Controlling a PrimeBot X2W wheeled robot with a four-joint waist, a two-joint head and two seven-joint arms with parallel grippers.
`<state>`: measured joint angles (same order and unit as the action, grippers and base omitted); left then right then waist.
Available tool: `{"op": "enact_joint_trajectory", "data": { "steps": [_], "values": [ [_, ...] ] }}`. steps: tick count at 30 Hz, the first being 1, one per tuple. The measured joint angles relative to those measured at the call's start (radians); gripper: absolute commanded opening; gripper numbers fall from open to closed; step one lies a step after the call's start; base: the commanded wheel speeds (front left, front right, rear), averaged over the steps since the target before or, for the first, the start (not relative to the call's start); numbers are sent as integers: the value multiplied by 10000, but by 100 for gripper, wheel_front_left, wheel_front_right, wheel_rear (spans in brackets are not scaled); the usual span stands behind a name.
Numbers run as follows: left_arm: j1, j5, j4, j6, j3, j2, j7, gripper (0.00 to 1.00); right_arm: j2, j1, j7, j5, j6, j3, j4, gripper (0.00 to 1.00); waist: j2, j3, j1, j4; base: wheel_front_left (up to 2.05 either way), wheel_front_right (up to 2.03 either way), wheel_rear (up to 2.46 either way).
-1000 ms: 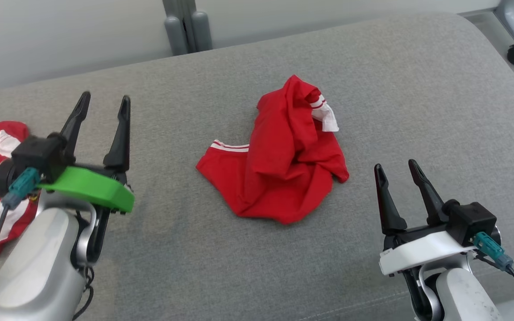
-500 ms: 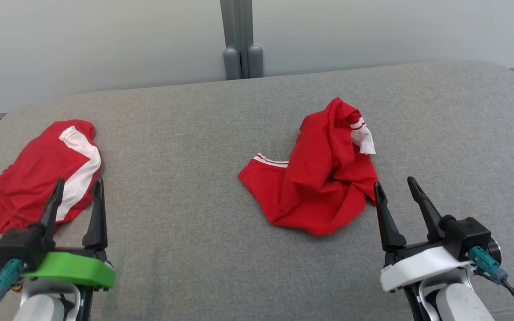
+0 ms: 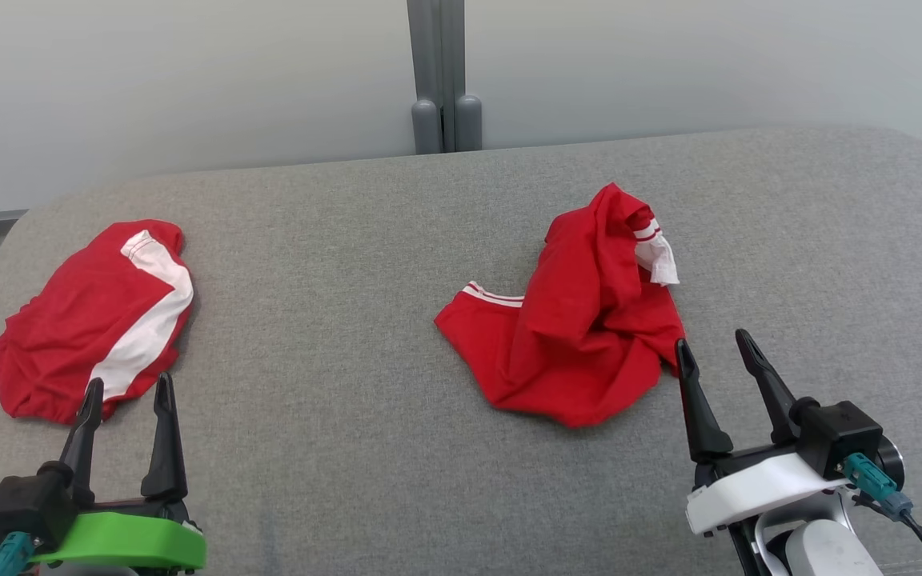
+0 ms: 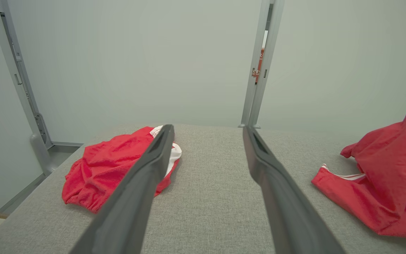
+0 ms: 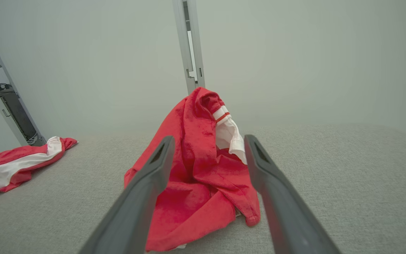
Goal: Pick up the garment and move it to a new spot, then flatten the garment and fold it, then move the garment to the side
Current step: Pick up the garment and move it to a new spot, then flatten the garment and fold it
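**Edges and open room.** A grey upholstered surface (image 3: 349,360) with rounded far corners runs up to a pale wall (image 3: 189,80), which is split by an upright grey metal post (image 3: 445,80). The surface's near edge is cut off by the bottom of the head view. Bare fabric lies between the two cloths, to the right of the central one, and along the whole near strip.

**Hidden or uncertain.** The left gripper (image 3: 129,382) is cropped at its base. Its left fingertip overlaps the near hem of a second red garment with a broad white band (image 3: 93,320) at far left; contact cannot be told. The right gripper (image 3: 711,339) stands just beside the near right corner of the task's cloth; whether it touches is unclear. The folds conceal the cloth's cut.

**Task item.** A crumpled red garment with white striped trim (image 3: 581,336) lies right of centre, well apart from the second one. It is heaped, rising to a peak on its far side. A white cuff with red stripes hangs at its upper right, and a flat flap edged in white stripes spreads to the left.

**Tools.** On both grippers the two fingers are spread wide with nothing between them.
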<state>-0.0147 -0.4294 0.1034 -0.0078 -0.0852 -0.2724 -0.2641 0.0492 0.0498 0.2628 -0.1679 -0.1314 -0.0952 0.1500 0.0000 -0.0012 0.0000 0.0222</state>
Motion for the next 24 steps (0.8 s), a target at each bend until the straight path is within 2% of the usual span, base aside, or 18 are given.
{"op": "enact_joint_trajectory", "data": {
  "steps": [10,24],
  "values": [
    [-31,506,194,-309,435,644,0,100,0,6,2,-2,0,-159,90,100,0,37,0,-18,0,0,0],
    [-14,1068,466,-715,943,1005,0,100,0,20,2,6,0,-115,157,100,0,66,0,-14,0,0,0]
  ]
}}
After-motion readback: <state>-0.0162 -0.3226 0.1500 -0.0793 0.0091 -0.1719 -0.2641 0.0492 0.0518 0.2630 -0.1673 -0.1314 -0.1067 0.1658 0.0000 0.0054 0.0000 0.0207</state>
